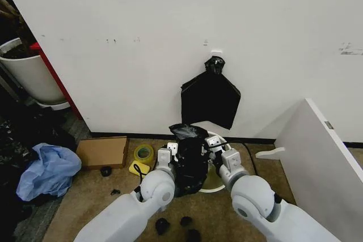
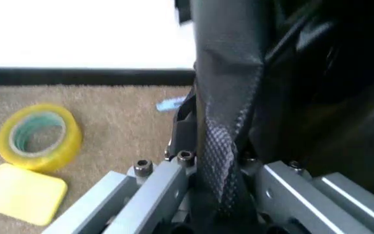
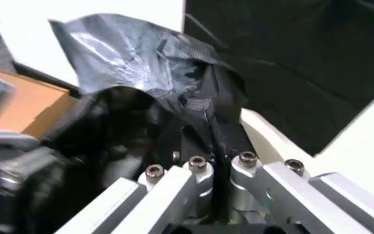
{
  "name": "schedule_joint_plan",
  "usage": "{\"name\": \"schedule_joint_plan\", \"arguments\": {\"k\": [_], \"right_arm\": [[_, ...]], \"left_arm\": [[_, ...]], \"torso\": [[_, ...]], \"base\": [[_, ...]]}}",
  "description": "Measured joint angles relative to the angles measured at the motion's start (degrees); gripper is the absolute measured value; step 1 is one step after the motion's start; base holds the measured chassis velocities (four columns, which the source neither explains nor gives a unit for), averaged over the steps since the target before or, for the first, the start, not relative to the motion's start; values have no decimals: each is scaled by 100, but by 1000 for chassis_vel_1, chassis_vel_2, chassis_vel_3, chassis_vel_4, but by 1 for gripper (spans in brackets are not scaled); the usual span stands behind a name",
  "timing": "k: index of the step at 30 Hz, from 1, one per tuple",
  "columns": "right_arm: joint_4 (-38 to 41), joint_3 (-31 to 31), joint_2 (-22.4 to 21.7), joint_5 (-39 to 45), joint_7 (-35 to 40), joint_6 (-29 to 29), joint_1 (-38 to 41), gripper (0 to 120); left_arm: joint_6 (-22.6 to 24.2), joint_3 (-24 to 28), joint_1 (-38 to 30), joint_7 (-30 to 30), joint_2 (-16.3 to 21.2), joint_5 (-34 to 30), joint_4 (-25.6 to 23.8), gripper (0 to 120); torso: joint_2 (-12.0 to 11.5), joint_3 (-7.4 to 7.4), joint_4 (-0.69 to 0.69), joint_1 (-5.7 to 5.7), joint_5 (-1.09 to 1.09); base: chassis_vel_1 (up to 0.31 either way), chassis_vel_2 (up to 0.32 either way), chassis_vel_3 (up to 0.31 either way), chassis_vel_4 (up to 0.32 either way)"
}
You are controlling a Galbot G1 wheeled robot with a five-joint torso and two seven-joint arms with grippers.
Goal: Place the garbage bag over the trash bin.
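Note:
The garbage bag (image 1: 190,160) is a glossy, wrinkled black film hanging between my two grippers, just above the floor near the wall. My left gripper (image 1: 169,155) holds its left side. In the left wrist view the left gripper (image 2: 223,163) is shut on a pinched fold of the garbage bag (image 2: 229,87). My right gripper (image 1: 218,145) holds the other side, and the right wrist view shows the right gripper (image 3: 218,163) shut on the garbage bag (image 3: 141,53), whose mouth gapes beside it. The trash bin (image 1: 215,182), a small white bucket, stands on the floor behind the bag, mostly hidden by it.
A flat black bag bundle (image 1: 210,100) hangs on the white wall above. On the carpet to the left lie a yellow tape roll (image 1: 143,153), a yellow pad (image 1: 138,167), a cardboard box (image 1: 102,151) and a blue plastic heap (image 1: 48,171). A white panel (image 1: 317,157) stands to the right, and a large white planter (image 1: 28,75) at far left.

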Motion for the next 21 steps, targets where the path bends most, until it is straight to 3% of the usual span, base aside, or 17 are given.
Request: {"name": "schedule_joint_plan", "arguments": {"k": [21], "right_arm": [[-190, 675, -369, 529, 334, 385, -296, 0]], "left_arm": [[-1146, -665, 744, 1167, 666, 494, -273, 1]], "torso": [[0, 0, 1, 0, -1]], "base": [[0, 0, 0, 0]]}}
